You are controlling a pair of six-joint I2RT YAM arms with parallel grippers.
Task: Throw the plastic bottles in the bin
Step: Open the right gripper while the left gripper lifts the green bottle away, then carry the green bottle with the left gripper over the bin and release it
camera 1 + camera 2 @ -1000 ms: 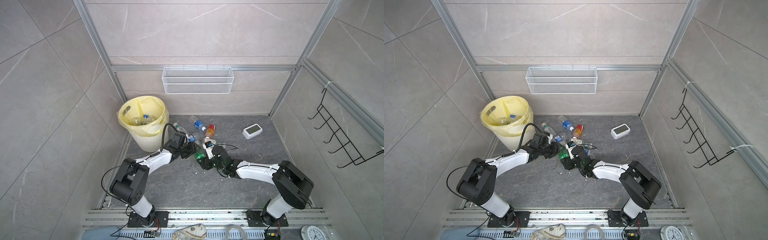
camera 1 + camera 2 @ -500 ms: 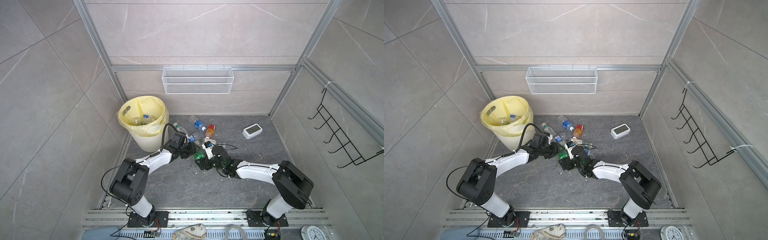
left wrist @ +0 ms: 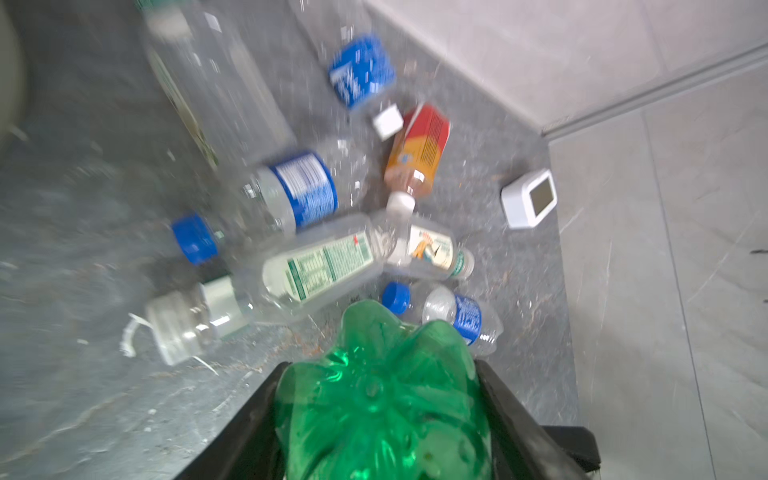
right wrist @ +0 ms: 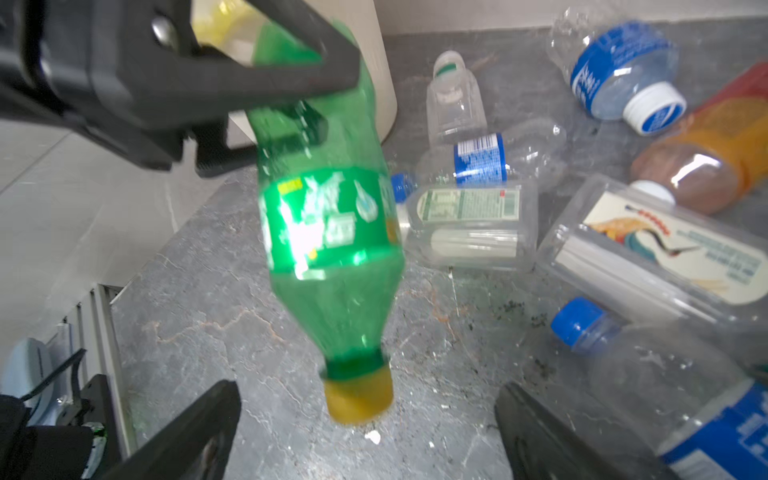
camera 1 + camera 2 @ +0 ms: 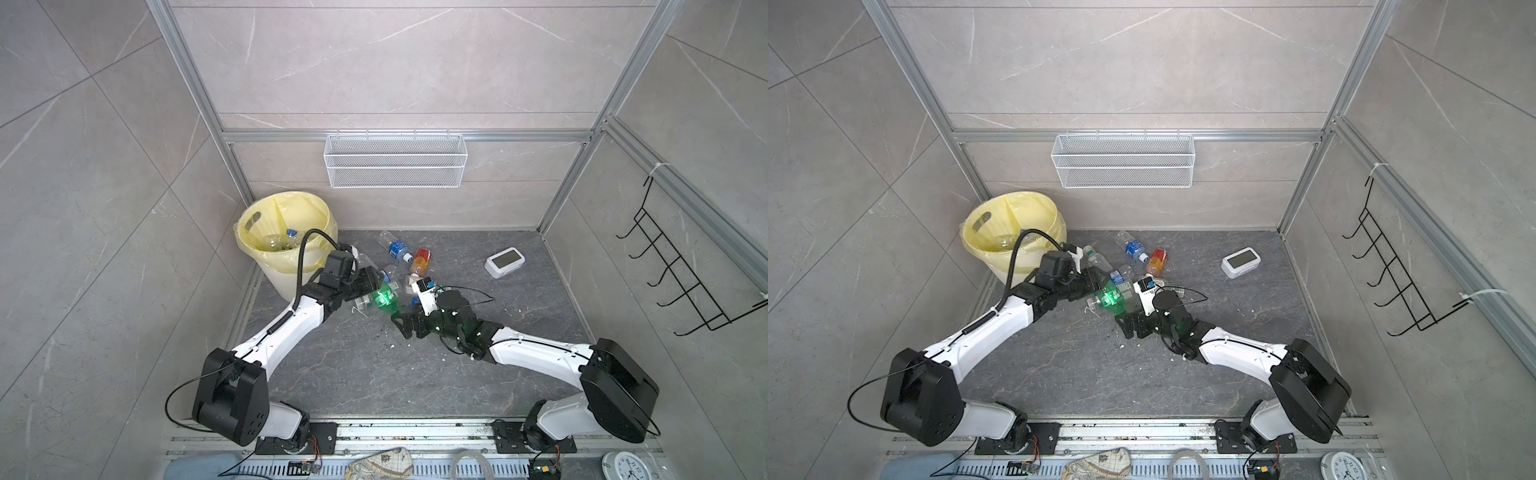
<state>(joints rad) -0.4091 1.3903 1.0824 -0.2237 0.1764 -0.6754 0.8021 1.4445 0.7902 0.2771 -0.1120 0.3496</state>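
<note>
1. The left gripper (image 3: 380,401) clamps the base end of a green plastic bottle with a yellow cap (image 4: 328,216). The bottle hangs cap-down over the grey stone floor (image 5: 374,374), mid-scene. The left wrist view shows only the bottle's base.
2. The right gripper (image 4: 368,395) gapes wide around the cap, apart from it. Its fingers are cut off at the frame edge.
3. The round cream-white plastic bin with a yellow liner (image 5: 276,276) stands far left. The clear bottles inside it (image 5: 286,241) are partly hidden by a black cable (image 5: 300,266).
4. Blurred clear blue-labelled bottles (image 3: 299,191) and an orange-red bottle (image 3: 419,153) lie just beyond the grippers.
</note>
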